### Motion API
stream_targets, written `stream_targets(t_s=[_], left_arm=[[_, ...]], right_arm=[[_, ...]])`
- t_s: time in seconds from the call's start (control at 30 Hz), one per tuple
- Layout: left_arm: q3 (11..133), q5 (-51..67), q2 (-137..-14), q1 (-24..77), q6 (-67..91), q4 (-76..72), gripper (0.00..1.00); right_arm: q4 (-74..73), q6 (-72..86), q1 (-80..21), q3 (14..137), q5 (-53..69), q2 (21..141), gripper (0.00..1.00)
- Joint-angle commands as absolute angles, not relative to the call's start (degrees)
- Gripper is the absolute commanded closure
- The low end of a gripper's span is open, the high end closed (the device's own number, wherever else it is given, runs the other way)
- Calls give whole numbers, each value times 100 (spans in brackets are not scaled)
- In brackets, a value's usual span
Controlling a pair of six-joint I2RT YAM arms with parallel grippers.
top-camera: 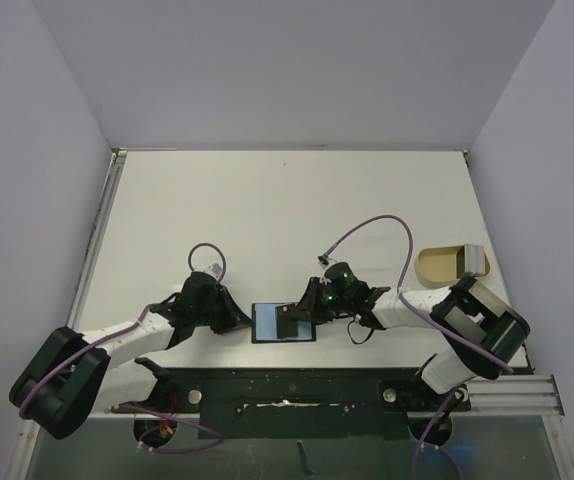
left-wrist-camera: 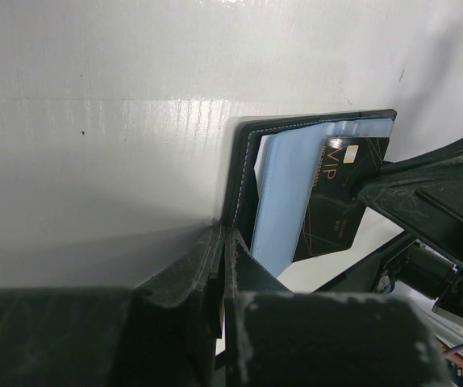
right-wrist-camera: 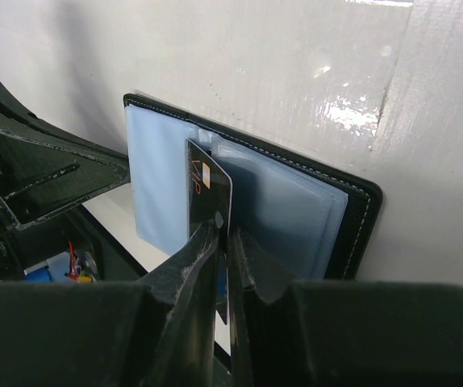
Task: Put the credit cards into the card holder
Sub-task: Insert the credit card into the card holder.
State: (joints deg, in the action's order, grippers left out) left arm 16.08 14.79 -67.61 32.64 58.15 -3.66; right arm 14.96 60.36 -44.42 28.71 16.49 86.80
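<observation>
White table (top-camera: pixel 287 200) carried the open holder (top-camera: pixel 267 322) between your two grippers, close to the arm bases. Your left gripper (top-camera: pixel 239 322) was clamped on the holder's left edge, pinning it down. Your right gripper (top-camera: pixel 312 308) pinched a dark card (top-camera: pixel 289 318), tilted over the pale blue sleeves (right-wrist-camera: pixel 159 177), so I judged you were mid-insertion. Next you needed to find a sleeve mouth with the card's free edge and slide it in without dragging the holder. The tan tray (top-camera: pixel 437 265) sat well apart at the right, with something grey (top-camera: pixel 474 262), perhaps another card, at its end. Nothing stood in the way.
</observation>
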Motion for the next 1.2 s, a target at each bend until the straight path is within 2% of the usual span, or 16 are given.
stream_targets(t_s=[0.0, 0.67, 0.9, 1.03, 1.17], left_arm=[[1567, 1441, -6660, 3330, 5874, -483, 100], [1495, 1202, -6502, 3413, 6013, -423, 100], [1624, 974, -6468, 3401, 5970, -316, 100], [1637, 1022, -6545, 3395, 5966, -367, 100], [1605, 1047, -6522, 3398, 5968, -447, 100]], right_arm=[[1539, 6034, -4565, 2953, 1576, 8846, 90], [2260, 6233, -4674, 3095, 1380, 9235, 96], [1405, 5717, -4646, 3674, 1328, 9380, 83], [353, 5421, -4660, 3905, 877, 9106, 72], [-155, 5320, -4685, 3898, 512, 8671, 65]])
